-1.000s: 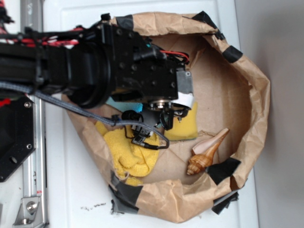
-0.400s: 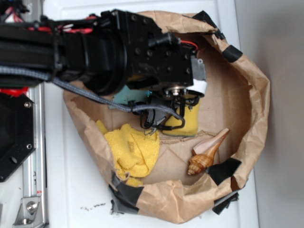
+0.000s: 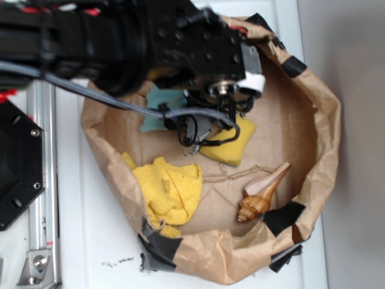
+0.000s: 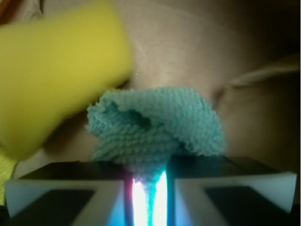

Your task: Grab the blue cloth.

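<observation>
**Teal cloth pinched in the jaws, inside the paper bag**

Biggest thing first: the white table [image 3: 90, 241] fills most of the exterior frame, with a metal rail [image 3: 42, 180] running down the left edge; on the table sits a wide brown paper bag [image 3: 325, 138] with its rim rolled down and patched with black tape, taking up the middle and right of the frame; the black robot arm [image 3: 108, 42] comes in from the upper left and covers the top of the bag, with a grey cable looping under it.

Inside the bag: a yellow terry cloth [image 3: 171, 192] is bunched at the lower left of the bag floor; the yellow sponge [image 3: 228, 147] lies tilted near the centre, just below the wrist hardware; a brown-and-cream seashell [image 3: 261, 192] sits at the lower right, apart from the sponge.

The blue cloth [image 4: 155, 129] shows best in the wrist view, centre frame, fuzzy and fanned out, narrowing to a point that runs down between the two jaws; the gripper [image 4: 149, 188] is clamped onto that narrow end at the bottom centre; in the exterior view only a teal patch [image 3: 157, 111] peeks out under the arm at the upper left of the bag; the sponge is the blurry yellow mass in the wrist view's upper left, just beside the cloth, can't tell if they touch.
</observation>
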You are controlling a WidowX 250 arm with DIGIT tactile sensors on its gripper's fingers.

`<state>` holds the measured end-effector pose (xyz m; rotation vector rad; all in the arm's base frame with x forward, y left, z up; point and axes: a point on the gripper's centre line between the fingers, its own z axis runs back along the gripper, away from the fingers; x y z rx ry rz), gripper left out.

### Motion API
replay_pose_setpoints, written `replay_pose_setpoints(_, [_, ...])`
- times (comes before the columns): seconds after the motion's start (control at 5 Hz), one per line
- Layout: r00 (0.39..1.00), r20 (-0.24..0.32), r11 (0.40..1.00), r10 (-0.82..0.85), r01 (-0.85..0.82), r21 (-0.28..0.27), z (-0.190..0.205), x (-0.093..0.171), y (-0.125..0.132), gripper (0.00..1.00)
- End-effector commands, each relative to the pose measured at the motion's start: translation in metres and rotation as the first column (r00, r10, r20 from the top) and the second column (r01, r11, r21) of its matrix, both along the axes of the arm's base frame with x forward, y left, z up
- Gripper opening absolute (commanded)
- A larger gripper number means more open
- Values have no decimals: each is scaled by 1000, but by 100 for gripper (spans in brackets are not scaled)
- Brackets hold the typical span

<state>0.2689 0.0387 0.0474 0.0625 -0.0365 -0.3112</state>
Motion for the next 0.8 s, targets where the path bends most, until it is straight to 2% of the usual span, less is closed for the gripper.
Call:
replay_pose_setpoints(0.0, [988, 91, 992, 126, -123, -38, 81, -11, 17, 0])
replay_pose_setpoints(0.2, [986, 96, 988, 139, -132, -76, 120, -19, -1, 0])
replay_pose_setpoints(0.4, [992, 99, 996, 83, -81, -25, 142, -10, -39, 0])
replay_pose_setpoints(0.6, [993, 88, 997, 82, -82, -1, 136, -3, -50, 0])
